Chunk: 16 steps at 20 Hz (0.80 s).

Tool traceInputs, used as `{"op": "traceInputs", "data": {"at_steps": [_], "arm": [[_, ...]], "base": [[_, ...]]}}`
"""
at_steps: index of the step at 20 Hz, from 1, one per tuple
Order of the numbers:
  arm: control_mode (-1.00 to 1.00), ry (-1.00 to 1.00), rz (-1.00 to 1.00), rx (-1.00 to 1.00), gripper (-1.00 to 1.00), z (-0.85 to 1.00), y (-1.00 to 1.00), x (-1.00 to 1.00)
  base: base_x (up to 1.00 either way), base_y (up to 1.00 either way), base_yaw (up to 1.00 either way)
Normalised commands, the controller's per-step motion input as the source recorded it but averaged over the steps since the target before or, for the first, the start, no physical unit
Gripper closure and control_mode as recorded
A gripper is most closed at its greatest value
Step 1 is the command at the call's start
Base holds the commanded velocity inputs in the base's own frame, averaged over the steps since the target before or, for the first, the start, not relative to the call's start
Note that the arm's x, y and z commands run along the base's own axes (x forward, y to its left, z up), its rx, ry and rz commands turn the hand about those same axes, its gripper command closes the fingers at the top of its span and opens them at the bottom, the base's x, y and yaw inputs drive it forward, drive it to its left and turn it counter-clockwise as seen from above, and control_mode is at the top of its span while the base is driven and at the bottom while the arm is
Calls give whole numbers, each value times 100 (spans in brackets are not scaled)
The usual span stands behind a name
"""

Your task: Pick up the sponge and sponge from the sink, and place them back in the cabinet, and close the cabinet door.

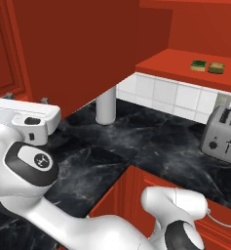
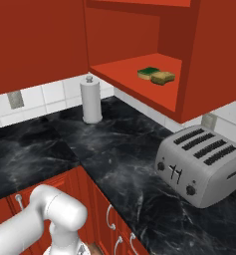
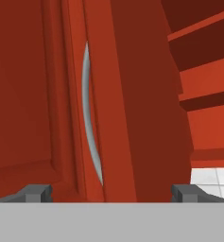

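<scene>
Toaster (image 2: 201, 167), paper-towel roll (image 2: 91, 101) on counter (image 2: 114, 149)

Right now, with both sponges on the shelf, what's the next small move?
Probably press the open end effector sideways against the cabinet door to swing it shut: both sponges already lie on the cabinet shelf, and the door's silver handle sits ahead of the fingertips.
</scene>
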Motion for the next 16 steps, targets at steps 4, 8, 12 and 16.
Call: {"op": "traceInputs", "data": {"at_steps": [4, 8, 12, 16], "arm": [[-100, 0, -1, 0, -100, -1, 0, 11], [-100, 0, -2, 0, -100, 0, 0, 8], [-100, 0, -5, 0, -100, 0, -1, 4], [-100, 0, -8, 0, -100, 0, -8, 1]], "base": [[0, 0, 0], [0, 0, 0], [0, 0, 0], [0, 0, 0]]}}
